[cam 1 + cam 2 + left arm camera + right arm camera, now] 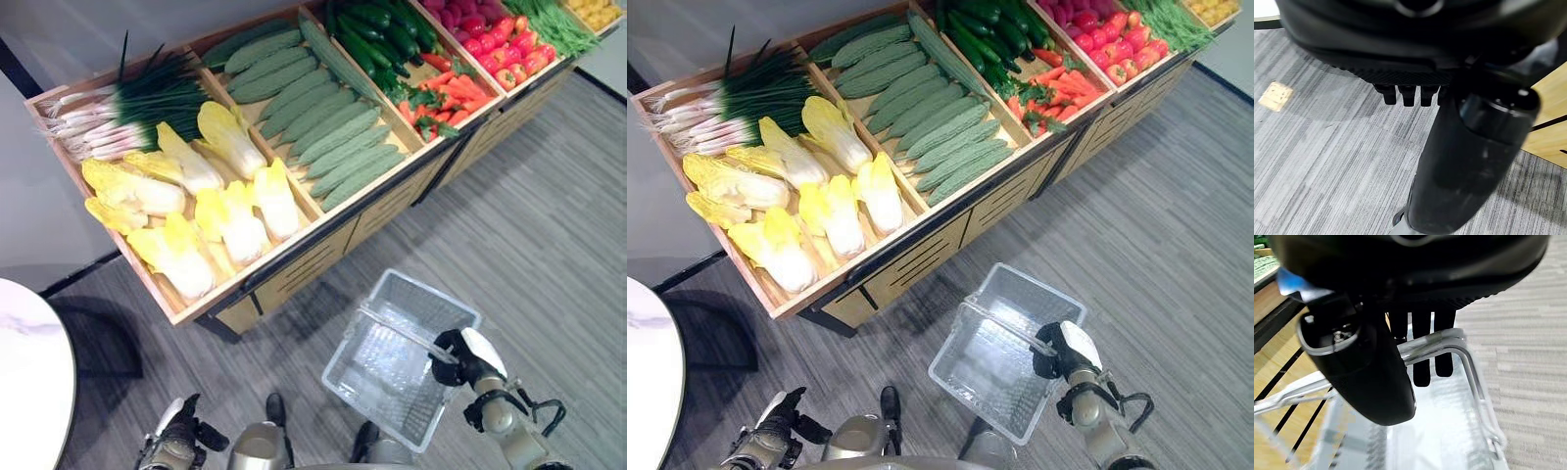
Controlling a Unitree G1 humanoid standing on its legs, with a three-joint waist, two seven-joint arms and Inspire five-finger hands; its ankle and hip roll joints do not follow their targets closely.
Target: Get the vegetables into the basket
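Beside the right hand [468,354], toward the robot's left, hangs the basket [397,357], a clear, see-through plastic one with ribbed walls and a thin metal handle [1440,342]. The right hand's fingers [1421,352] are curled over that handle with the thumb alongside, so the basket is carried by this hand above the grey carpet floor [549,245]; nothing lies inside it.

Ahead of the right hand, well apart from the basket, stands a long wooden stall [323,250] split into bins, with all the vegetables in those bins. The nearest bin holds pale yellow-and-white cabbages [225,211] with crinkled leaves, and behind them a bunch of spring onions [132,108] with white stems and dark green tops. The next bin is packed with long, bumpy, light green gourds [328,127] laid side by side. Farther along lie dark green cucumbers [377,34], orange carrots [446,93] with leafy tops, and red peppers [509,49].

The left hand [176,436] shows well above the floor, well apart from the stall and the basket. Its fingers [1408,93] are open and hold nothing.

A round white desk [29,382] sits to the far left of the left hand.
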